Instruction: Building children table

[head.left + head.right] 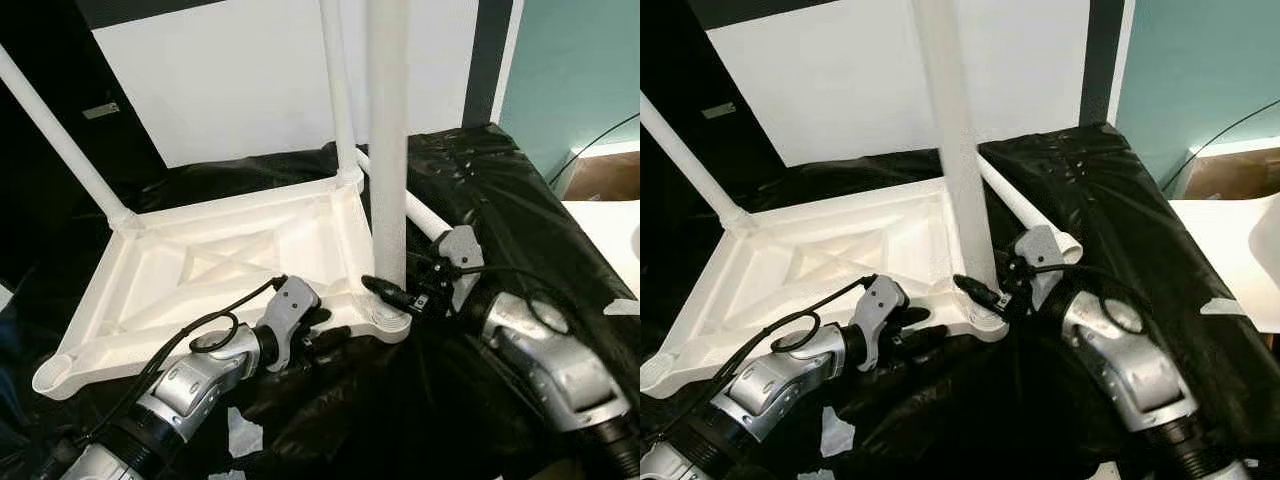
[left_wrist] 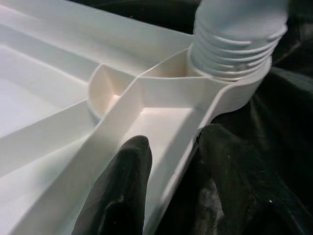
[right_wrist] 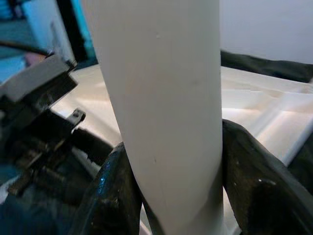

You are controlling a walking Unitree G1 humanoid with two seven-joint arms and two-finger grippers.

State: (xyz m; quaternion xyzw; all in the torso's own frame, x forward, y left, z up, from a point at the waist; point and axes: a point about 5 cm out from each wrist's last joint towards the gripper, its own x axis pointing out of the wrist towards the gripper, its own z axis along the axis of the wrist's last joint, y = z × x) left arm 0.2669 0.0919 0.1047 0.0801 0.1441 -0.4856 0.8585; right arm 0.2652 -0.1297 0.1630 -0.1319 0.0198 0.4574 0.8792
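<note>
Right hand (image 3: 171,196) clamped round upright leg (image 1: 386,150), left hand (image 2: 171,181) open astride tabletop (image 1: 220,260) rim, threads visible at wrist

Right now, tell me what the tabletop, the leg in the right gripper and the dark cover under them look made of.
Tabletop: likely moulded plastic, matte off-white, with ribs on its underside.
Leg held by the right gripper: seemingly the same plastic, with moulded screw threads at its base.
Cover: probably thin plastic sheeting, glossy black, creased.
</note>
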